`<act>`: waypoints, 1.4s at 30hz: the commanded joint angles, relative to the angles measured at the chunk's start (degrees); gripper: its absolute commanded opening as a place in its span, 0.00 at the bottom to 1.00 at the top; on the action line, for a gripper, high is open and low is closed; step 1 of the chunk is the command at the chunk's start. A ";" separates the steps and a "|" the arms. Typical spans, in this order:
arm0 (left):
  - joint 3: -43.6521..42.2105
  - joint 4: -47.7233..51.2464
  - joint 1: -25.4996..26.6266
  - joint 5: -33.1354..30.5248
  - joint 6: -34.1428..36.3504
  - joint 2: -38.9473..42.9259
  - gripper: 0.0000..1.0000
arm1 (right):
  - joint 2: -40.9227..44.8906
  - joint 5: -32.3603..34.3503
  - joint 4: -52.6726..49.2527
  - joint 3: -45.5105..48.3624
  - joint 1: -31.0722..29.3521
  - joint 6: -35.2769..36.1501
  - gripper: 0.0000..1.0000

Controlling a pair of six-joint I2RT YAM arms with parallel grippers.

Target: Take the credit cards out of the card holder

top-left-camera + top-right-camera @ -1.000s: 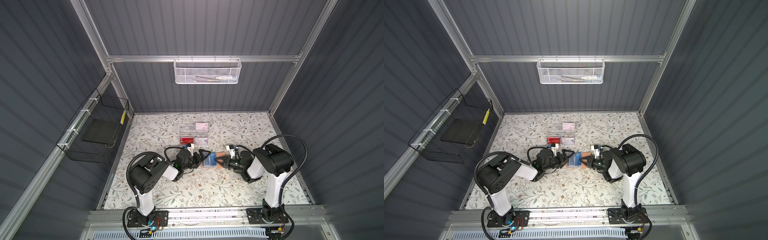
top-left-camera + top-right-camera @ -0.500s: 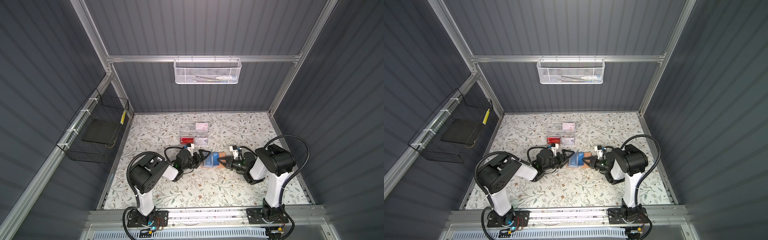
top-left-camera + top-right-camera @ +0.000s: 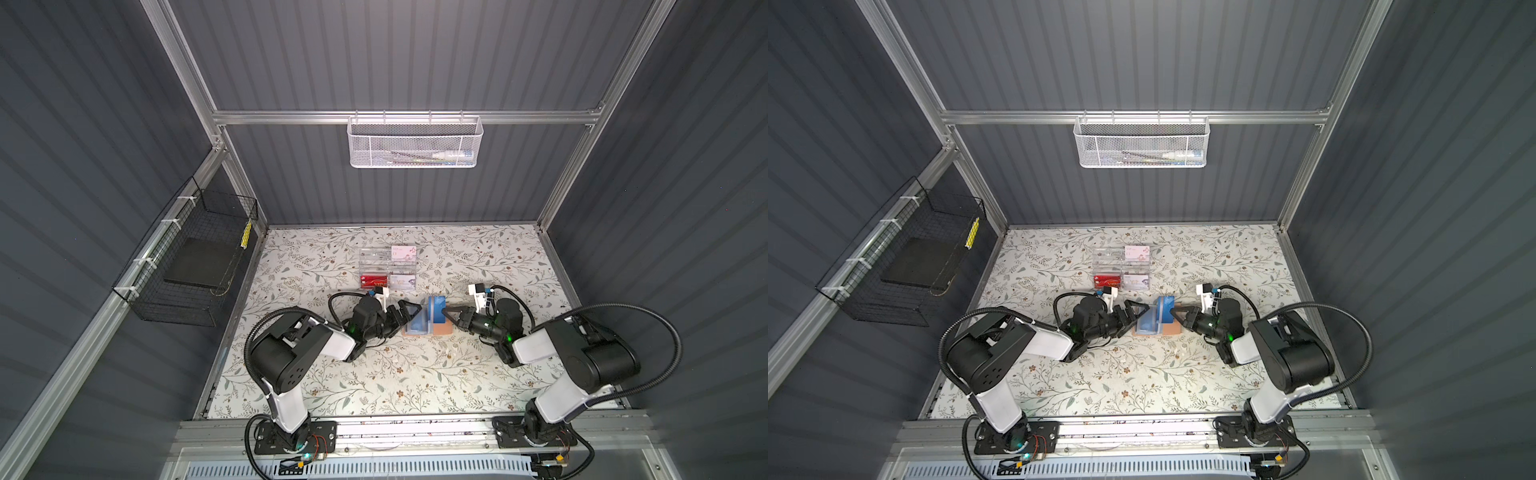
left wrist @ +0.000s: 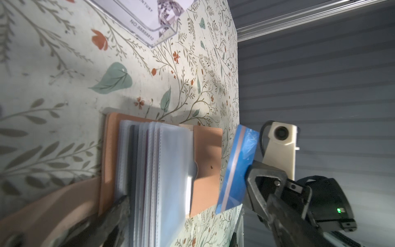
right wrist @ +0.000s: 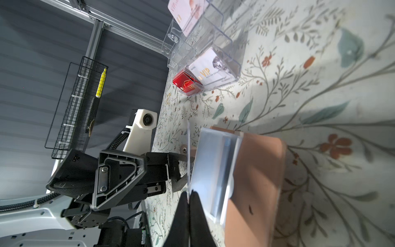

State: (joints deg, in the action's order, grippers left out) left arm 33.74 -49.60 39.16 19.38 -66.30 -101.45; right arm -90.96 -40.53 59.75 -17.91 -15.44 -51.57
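Left wrist view: the card holder lies open on the floral table, sleeve pages fanned. A blue card stands just apart from it, pinched between the right gripper's pressed-together fingers. The left gripper is spread wide at the holder. Nearby, a clear box holds a red card and pale cards.

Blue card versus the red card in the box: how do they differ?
The blue card is pinched in the shut right gripper, held clear of the card holder; the red card sits untouched in the clear box. The blue card shows a pale stripe; the red card gold print. Both are outside the holder.
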 commanded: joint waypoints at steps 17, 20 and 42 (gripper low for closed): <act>17.23 36.33 -0.05 -2.86 25.67 14.00 1.00 | 14.19 -3.59 -28.63 -10.70 -1.46 8.25 0.00; 18.80 37.47 -0.05 -2.02 28.27 13.57 1.00 | 13.75 -5.87 -27.02 -11.50 -2.08 7.63 0.00; 16.54 32.89 -0.13 4.58 33.09 17.57 0.76 | 5.83 -12.45 -22.74 -18.77 -5.67 6.22 0.00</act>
State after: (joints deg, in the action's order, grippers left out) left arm 51.11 -15.25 39.16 22.37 -34.57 -85.41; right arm -84.44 -51.66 35.97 -34.61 -21.06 -45.82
